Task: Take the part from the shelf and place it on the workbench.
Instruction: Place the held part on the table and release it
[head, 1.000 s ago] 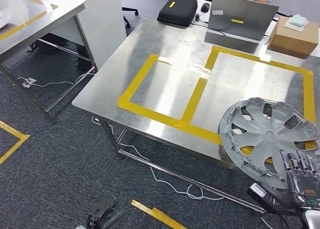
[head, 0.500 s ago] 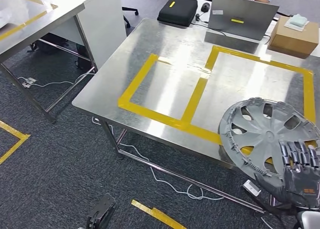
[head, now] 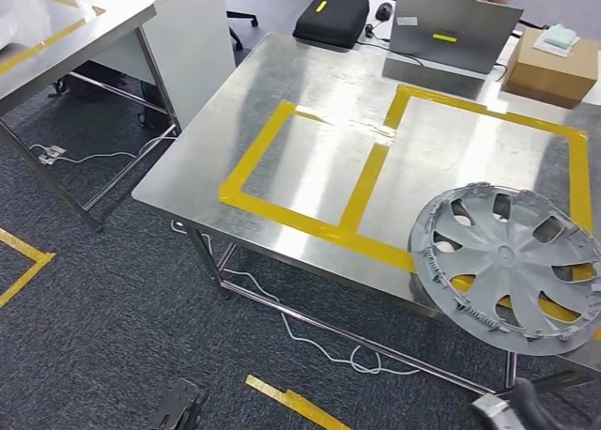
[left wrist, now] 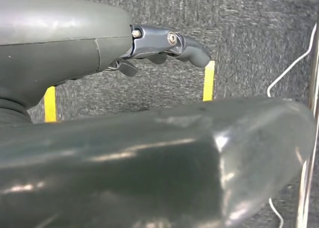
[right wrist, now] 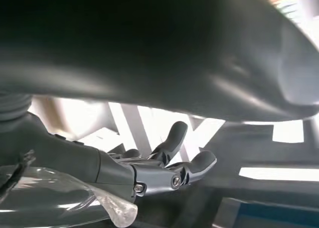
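The part is a grey wheel cover (head: 507, 261). It lies flat at the near right of the steel workbench (head: 212, 176), partly on the right-hand yellow tape box, and its near rim sticks out over the table's front edge. No hand touches it. My right hand (right wrist: 165, 168) shows in the right wrist view with its fingers stretched out and apart, holding nothing. In the left wrist view my left hand (left wrist: 158, 41) hangs over grey carpet with nothing in it.
At the back of the workbench stand a laptop (head: 450, 31), a black case (head: 331, 19) and a cardboard box (head: 549, 69). A person sits behind the laptop. A second steel table (head: 70, 26) is at the left. White cables (head: 319, 341) and yellow tape (head: 294, 402) lie on the carpet.
My right hand has let go of the wheel cover's near rim and dropped below the table edge. The wheel cover stays where it lay.
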Action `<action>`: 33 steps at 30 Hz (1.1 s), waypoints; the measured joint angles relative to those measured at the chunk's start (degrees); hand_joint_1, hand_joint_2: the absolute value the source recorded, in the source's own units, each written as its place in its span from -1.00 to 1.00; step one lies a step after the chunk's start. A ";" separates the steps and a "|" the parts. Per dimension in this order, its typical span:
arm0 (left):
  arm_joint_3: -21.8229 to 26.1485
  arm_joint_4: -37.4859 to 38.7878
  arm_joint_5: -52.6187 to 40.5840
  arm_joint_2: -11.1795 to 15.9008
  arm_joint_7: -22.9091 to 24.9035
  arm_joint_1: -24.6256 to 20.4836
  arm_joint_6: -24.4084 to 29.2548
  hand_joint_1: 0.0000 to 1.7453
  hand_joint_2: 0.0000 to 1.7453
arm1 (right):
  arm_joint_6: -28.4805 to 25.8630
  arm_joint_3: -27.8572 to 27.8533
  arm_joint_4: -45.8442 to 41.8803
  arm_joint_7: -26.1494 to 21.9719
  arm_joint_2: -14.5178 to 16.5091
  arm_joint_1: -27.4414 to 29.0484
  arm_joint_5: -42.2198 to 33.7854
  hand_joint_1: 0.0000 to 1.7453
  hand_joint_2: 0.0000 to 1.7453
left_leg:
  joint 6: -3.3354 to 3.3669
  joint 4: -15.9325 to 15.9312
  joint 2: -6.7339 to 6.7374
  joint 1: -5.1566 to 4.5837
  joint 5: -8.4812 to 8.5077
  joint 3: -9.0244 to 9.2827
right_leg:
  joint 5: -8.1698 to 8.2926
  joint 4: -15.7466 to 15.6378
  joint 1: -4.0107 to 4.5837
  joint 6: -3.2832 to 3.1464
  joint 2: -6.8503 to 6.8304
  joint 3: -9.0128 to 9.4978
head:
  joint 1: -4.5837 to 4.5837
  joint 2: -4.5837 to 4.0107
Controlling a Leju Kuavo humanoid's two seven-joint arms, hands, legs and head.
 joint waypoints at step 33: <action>7.30 0.04 -1.65 -0.09 -2.14 1.91 -0.18 -1.00 -1.00 | 0.00 -20.91 56.41 33.81 7.51 -16.10 -36.42 -1.00 -1.00 | 1.55 -2.01 0.61 0.43 1.54 0.63 | -3.99 5.14 -0.23 1.29 -0.33 -2.34 | 0.33 0.00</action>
